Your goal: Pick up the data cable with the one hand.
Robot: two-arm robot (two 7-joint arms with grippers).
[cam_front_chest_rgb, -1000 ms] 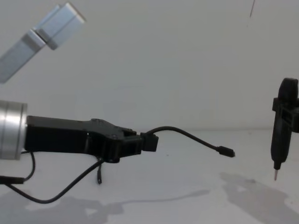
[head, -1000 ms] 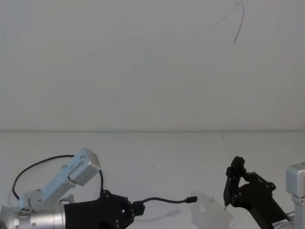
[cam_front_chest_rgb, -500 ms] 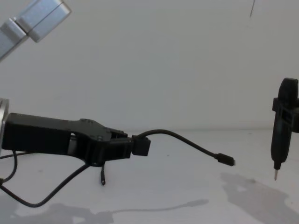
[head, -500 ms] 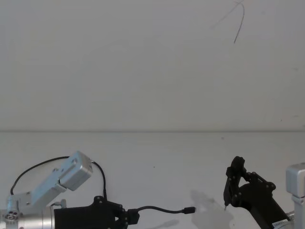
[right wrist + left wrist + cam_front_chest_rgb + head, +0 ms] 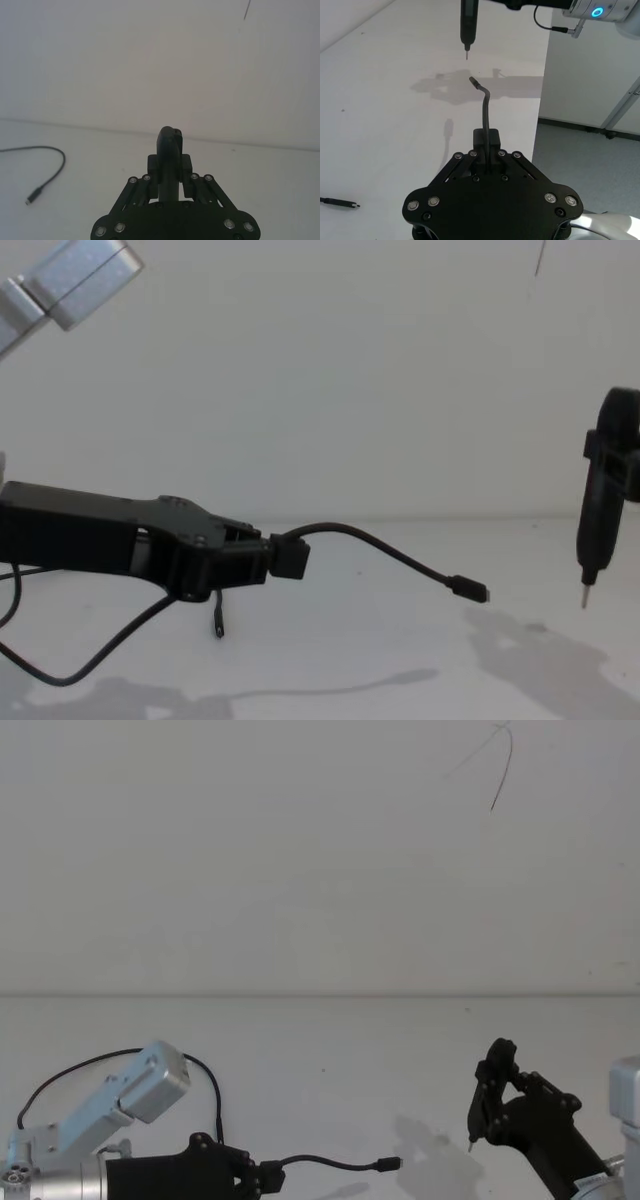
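The white table [image 5: 330, 660] is lying bare between the 2 arms, its far edge meeting a pale wall. The left pincer [image 5: 262, 558] is sitting low at the left, clamped narrow on the data cable [image 5: 390, 552] near 1 end. The cord is arching forward, its free plug [image 5: 466, 589] hanging above the table. At the right, the right pincer [image 5: 170, 165] is gripping a pen tool [image 5: 592, 540], tip pointing down.
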